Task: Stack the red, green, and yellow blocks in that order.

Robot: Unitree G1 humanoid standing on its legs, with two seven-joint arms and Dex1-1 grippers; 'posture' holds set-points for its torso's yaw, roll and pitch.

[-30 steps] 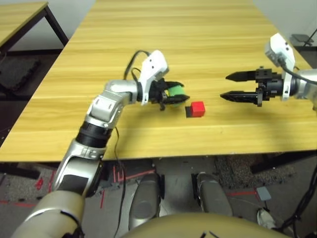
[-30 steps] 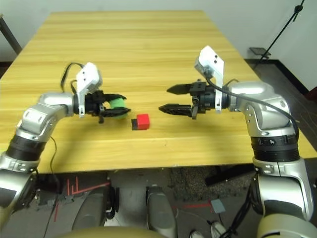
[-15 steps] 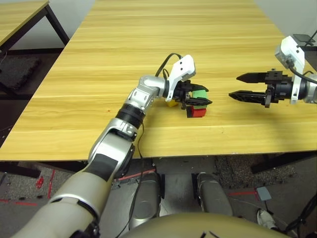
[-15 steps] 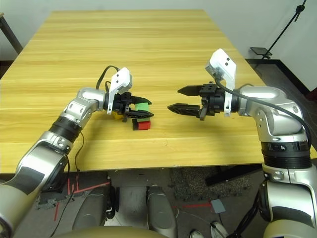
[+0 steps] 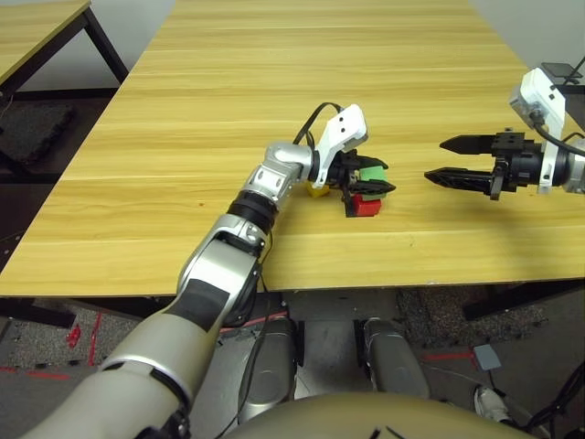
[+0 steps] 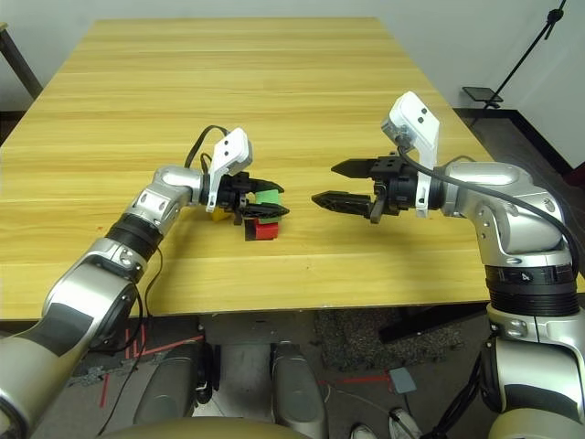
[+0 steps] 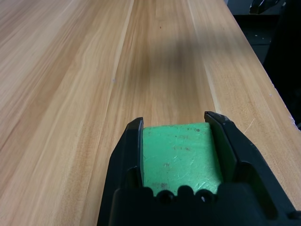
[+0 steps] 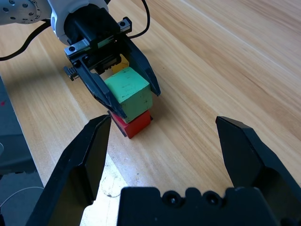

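Note:
My left gripper (image 5: 379, 179) is shut on the green block (image 5: 370, 172) and holds it directly over the red block (image 5: 366, 207), which lies on the table. In the right wrist view the green block (image 8: 129, 92) meets the top of the red block (image 8: 138, 125), set slightly off to one side. The yellow block (image 5: 317, 190) sits on the table just behind the left gripper's fingers. The left wrist view has the green block (image 7: 181, 157) clamped between both fingers. My right gripper (image 5: 436, 160) hovers open to the right of the stack, pointing at it.
A flat black patch (image 5: 349, 208) lies against the red block's left side. The wooden table (image 5: 274, 82) stretches far back, and its front edge runs close below the blocks. A second table (image 5: 37, 27) stands at the far left.
My left gripper has carried the green block rightwards to above the red block, passing the yellow block. My right gripper has drawn back a little to the right.

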